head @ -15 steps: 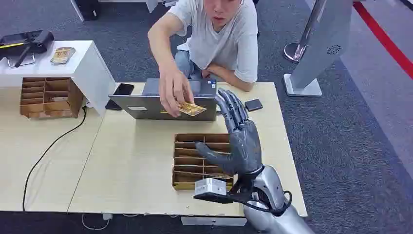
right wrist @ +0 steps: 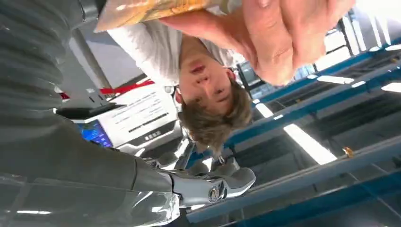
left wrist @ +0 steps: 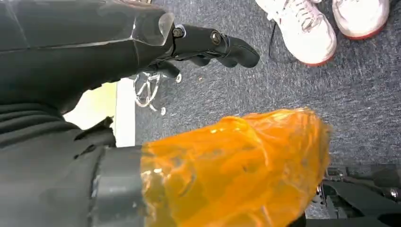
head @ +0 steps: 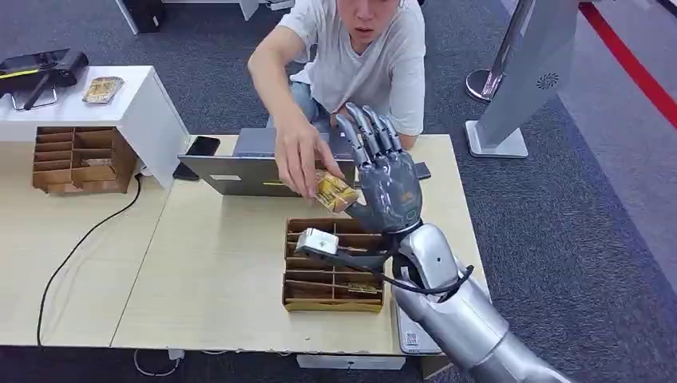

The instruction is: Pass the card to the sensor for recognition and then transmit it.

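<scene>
Gold-patterned card (head: 334, 191) held out by a person's hand (head: 299, 159) meets the robot's right hand (head: 387, 185), fingers spread upright to receive it; the card seems not yet gripped

My right hand (head: 389, 182) went forward, off the divided tray (head: 333, 267), fingers now spread upright by the laptop (head: 239, 171). Person's hand (head: 299, 159) moved the card (head: 334, 191) toward me; it's now right at my palm. Person leaned in a bit. Wrist camera module now hangs over the tray.
</scene>
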You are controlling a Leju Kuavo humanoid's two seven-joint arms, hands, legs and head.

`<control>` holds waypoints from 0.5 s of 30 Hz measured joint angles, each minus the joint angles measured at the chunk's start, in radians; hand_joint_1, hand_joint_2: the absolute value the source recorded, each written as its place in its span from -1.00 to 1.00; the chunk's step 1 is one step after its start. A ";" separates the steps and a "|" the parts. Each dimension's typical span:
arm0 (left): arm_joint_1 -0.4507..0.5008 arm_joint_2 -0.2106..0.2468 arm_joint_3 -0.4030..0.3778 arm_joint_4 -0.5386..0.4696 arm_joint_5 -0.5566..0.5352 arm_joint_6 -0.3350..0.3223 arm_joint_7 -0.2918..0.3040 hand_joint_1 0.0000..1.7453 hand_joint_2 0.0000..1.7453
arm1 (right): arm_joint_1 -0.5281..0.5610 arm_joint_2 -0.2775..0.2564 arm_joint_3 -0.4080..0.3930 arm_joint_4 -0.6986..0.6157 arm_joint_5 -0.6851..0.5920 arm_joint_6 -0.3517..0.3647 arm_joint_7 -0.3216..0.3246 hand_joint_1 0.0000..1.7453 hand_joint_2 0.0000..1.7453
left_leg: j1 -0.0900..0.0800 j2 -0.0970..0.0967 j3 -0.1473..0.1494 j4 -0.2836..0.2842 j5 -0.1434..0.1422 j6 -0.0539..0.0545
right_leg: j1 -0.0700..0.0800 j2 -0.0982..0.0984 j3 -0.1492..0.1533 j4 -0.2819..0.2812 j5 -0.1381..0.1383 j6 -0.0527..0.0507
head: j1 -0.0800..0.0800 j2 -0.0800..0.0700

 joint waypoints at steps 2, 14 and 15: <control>0.000 0.000 0.000 0.000 0.000 0.000 0.000 -1.00 -1.00 | -0.008 0.005 0.002 0.023 0.003 0.000 0.004 -1.00 1.00 | 0.000 0.000 0.000 0.000 0.000 0.000 | 0.000 0.000 0.000 0.000 0.000 0.000 | 0.000 0.000; 0.000 0.000 0.000 0.000 0.000 0.000 -0.002 -1.00 -1.00 | -0.015 0.013 0.003 0.073 0.006 -0.003 0.005 -1.00 1.00 | 0.000 0.000 0.000 0.000 0.000 0.000 | 0.000 0.000 0.000 0.000 0.000 0.000 | 0.000 0.000; 0.000 0.000 0.000 0.000 0.000 0.000 -0.002 -1.00 -1.00 | -0.015 0.013 0.003 0.075 0.006 -0.003 0.005 -1.00 1.00 | 0.000 0.000 0.000 0.000 0.000 0.000 | 0.000 0.000 0.000 0.000 0.000 0.000 | 0.000 0.000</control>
